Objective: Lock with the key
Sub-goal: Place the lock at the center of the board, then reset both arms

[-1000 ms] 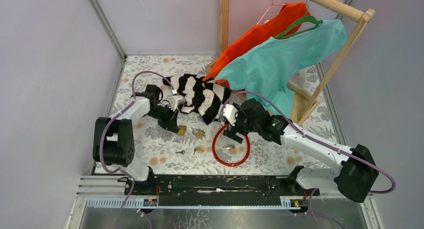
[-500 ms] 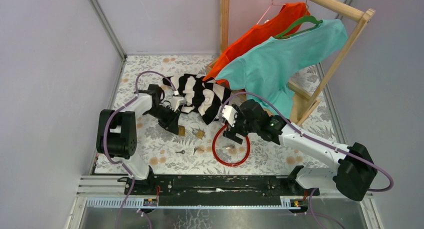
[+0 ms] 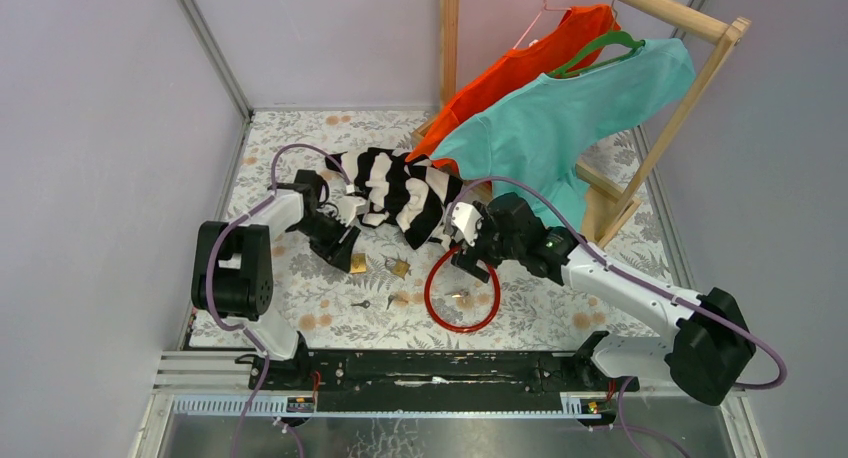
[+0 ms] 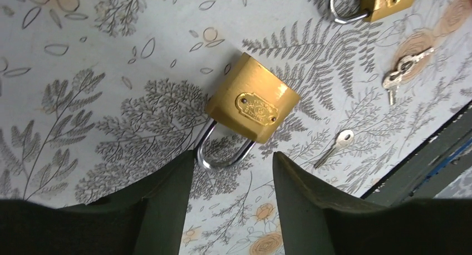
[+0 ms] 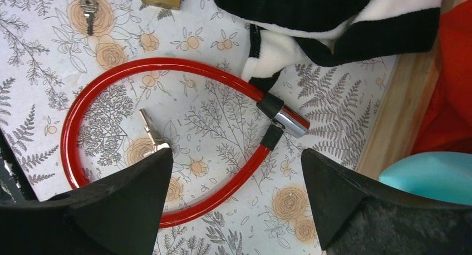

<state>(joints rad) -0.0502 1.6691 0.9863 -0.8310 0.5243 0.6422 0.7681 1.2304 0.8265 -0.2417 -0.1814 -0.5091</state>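
Note:
A brass padlock [image 4: 253, 99] lies on the floral cloth with its steel shackle pointing at my left gripper [image 4: 232, 171]. That gripper is open, with a finger on either side of the shackle tip. The padlock also shows in the top view [image 3: 359, 265], beside my left gripper [image 3: 347, 259]. A single key [image 4: 337, 143] lies to the right of the padlock. My right gripper [image 5: 236, 166] is open and empty above the red cable lock [image 5: 111, 82], near its metal head [image 5: 286, 121]. A key [image 5: 150, 135] lies inside the red loop.
A second brass padlock [image 3: 399, 268] and a small key bunch [image 4: 403, 68] lie between the arms. A black-and-white striped garment [image 3: 405, 190] lies behind them. A wooden clothes rack [image 3: 605, 210] with an orange shirt and a teal shirt [image 3: 560, 118] stands at the back right.
My left gripper has shifted slightly nearer and let go of the padlock's shackle end. My right gripper has drawn back a little towards the far side of the red loop.

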